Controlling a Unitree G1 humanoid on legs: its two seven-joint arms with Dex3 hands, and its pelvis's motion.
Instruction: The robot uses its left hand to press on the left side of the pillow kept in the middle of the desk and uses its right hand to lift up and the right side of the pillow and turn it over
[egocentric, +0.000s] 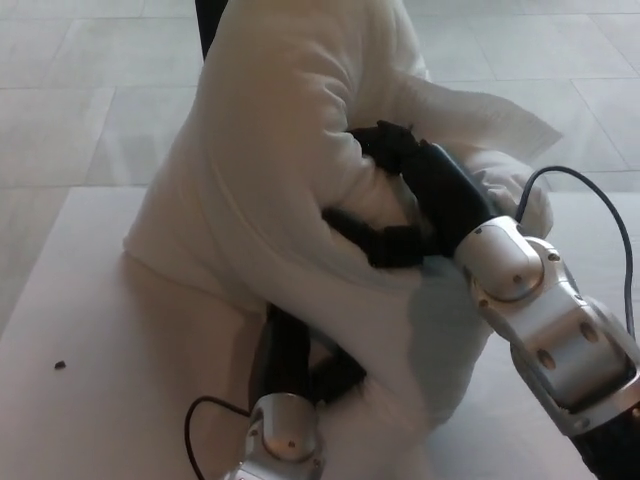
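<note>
White pillow (270, 190) at picture centre, folded up and standing tall on the pale surface (90, 350), top reaching 12 o'clock edge. Lower part bunched and resting on surface toward 5 o'clock. A flat white flap sticking out at 2 o'clock.

Right robot hand (400, 205) in from 4 o'clock, pressed into the pillow's right face, black fingers (365, 235) dug into the fabric and curled round a fold; thumb on the lower side near 9 o'clock of the hand. Closed on pillow, gripping it. Silver forearm (540, 320) running down to 5 o'clock corner, black cable (575, 180) looping above it.

Left robot hand (300, 360) at 6 o'clock, mostly tucked beneath the pillow's lower fold; black fingers partly hidden by fabric, so open or closed cannot be told. Touching pillow underside, pinned between fold and surface. Silver wrist (285, 440) at bottom edge, thin black cable (200, 425) curling at its 9 o'clock.

Small dark speck (60, 365) on surface at 8 o'clock, well apart from pillow. Tiled floor (80, 90) beyond surface at 10 to 2 o'clock. Dark upright object (208, 22) behind pillow at 11 o'clock, mostly hidden.
</note>
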